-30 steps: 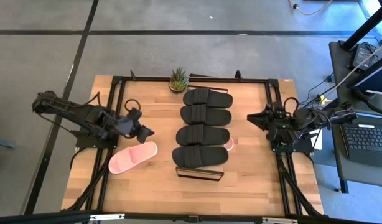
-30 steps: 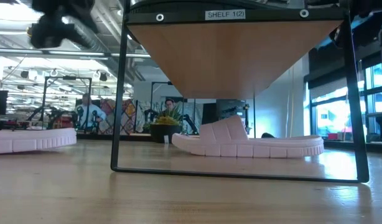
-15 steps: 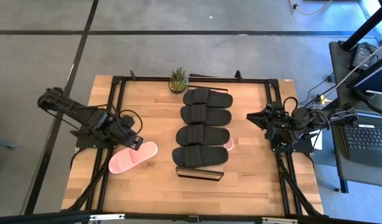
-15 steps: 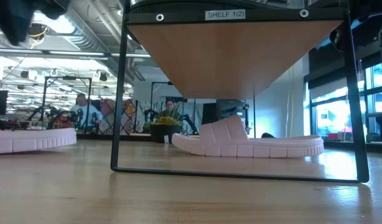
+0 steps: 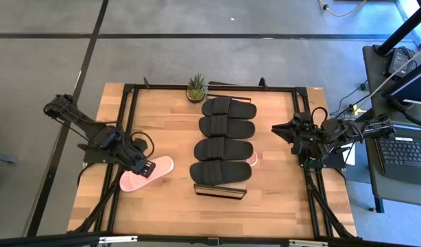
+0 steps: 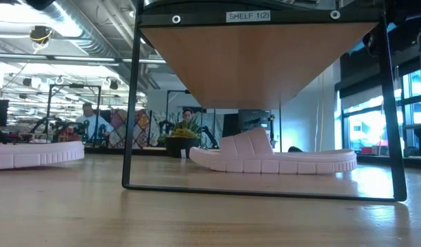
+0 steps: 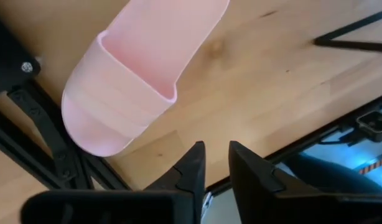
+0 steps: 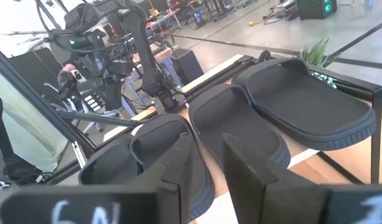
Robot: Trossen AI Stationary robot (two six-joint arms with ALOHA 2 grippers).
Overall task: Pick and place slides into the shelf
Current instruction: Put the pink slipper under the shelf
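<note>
Black foam makes up most of what is already stowed: four black slides (image 5: pixel 223 147) lie side by side along the top of the shelf (image 5: pixel 220 191) in the middle of the high view, filling its plank from the upper end near the small potted plant (image 5: pixel 196 88) down to its lower edge; by my reading that part of the job is done; two pink slides remain. One pink slide (image 5: pixel 147 173) lies on the bare desk (image 5: pixel 169 206) at the lower left of centre, well apart from the shelf; the second pink slide (image 6: pixel 275 158) sits underneath the shelf's plank in the low view, and from above only a sliver of it peeks out at the shelf's right edge; whether that counts as placed I cannot tell. The left gripper (image 5: pixel 145 168) hangs right over the loose pink slide's strap end, fingers drawn close together with a narrow gap, holding nothing, the slide lying beyond them in its wrist view. The right gripper (image 5: pixel 283 128) waits at the right desk edge, facing the shelf, fingers slightly apart and empty.
</note>
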